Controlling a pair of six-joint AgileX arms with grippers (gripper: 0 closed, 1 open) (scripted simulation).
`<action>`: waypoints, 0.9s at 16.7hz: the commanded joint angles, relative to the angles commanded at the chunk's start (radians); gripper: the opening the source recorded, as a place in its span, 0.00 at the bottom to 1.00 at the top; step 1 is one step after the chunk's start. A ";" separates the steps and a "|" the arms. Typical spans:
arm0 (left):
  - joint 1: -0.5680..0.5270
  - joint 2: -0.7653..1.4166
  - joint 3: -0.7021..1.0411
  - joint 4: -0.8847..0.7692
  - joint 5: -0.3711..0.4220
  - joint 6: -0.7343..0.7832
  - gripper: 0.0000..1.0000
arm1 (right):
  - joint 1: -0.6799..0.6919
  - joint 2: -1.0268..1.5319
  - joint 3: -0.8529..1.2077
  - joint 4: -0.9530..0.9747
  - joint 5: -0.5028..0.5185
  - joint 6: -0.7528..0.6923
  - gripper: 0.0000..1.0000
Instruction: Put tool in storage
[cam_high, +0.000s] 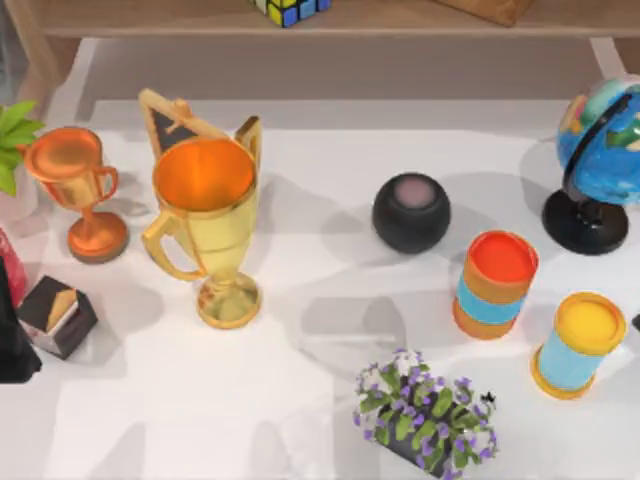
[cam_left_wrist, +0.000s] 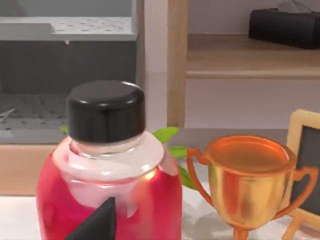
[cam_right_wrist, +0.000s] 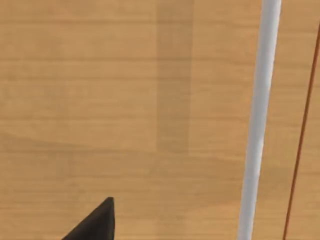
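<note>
Now | red cup (cam_high: 497, 283), yellow cup (cam_high: 579, 344): upright, insides unclear | claws: cannot tell

gold trophy (cam_high: 207, 225), blk speaker (cam_high: 411, 212), globe (cam_high: 600, 160), 2 cans (cam_high: 495, 284)

No legible text, labels, brands, numbers or signs. Small chalkboard (cam_high: 172, 125) behind the gold trophy (cam_high: 207, 228): face blank. Globe (cam_high: 604, 150), well off to that trophy's right: coloured patches, no readable lettering. Red bottle (cam_left_wrist: 107, 190): no label seen.
</note>
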 joint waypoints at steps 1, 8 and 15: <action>0.000 0.000 0.000 0.000 0.000 0.000 1.00 | 0.004 0.010 0.021 -0.011 0.004 0.000 1.00; 0.000 0.000 0.000 0.000 0.000 0.000 1.00 | 0.012 0.031 0.068 -0.037 0.012 -0.001 0.92; 0.000 0.000 0.000 0.000 0.000 0.000 1.00 | 0.012 0.031 0.068 -0.037 0.012 -0.001 0.40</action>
